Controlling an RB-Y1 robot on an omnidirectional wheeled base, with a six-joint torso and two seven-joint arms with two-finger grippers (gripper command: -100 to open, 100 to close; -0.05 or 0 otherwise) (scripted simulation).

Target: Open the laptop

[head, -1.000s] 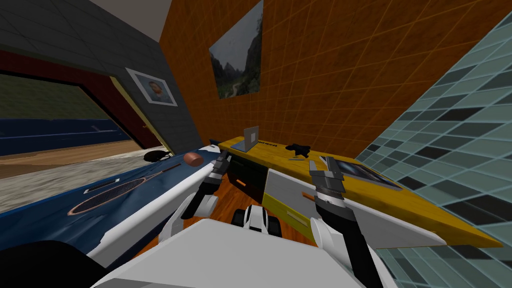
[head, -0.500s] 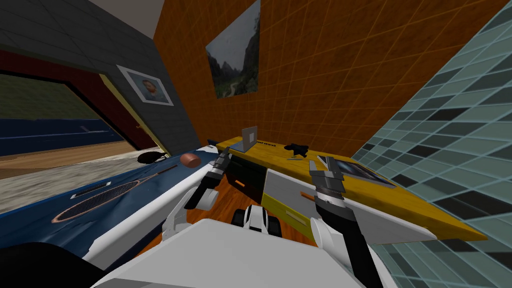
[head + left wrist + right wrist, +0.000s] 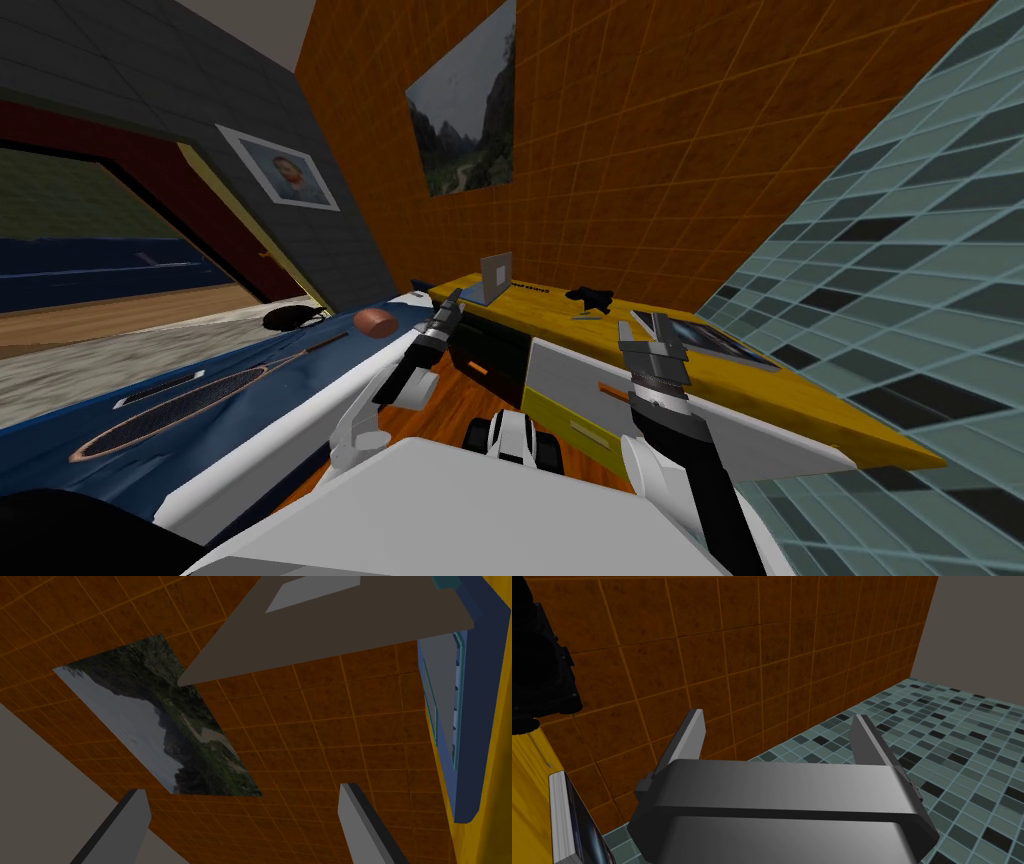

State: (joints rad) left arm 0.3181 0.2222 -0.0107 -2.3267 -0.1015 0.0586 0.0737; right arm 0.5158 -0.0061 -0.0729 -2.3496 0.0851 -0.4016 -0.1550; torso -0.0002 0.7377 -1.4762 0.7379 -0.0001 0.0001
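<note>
Two end effectors stand with their blades spread apart, nothing between them. The left end effector (image 3: 452, 300) hovers at the left end of the yellow worktop (image 3: 800, 395). The laptop (image 3: 496, 277) sits just beyond it at 1 o'clock, grey, on the worktop's far-left part, with its lid raised roughly upright. The right end effector (image 3: 643, 322) hangs over the worktop's near edge, well apart from the laptop. A flat book (image 3: 705, 338) lies just beside it at 3 o'clock, and a black object (image 3: 590, 296) rests on the worktop at its 11 o'clock. At 9 o'clock of the left arm a blue bed (image 3: 300, 365) carries a racket (image 3: 180, 405) and a brown cylinder (image 3: 375, 321).
</note>
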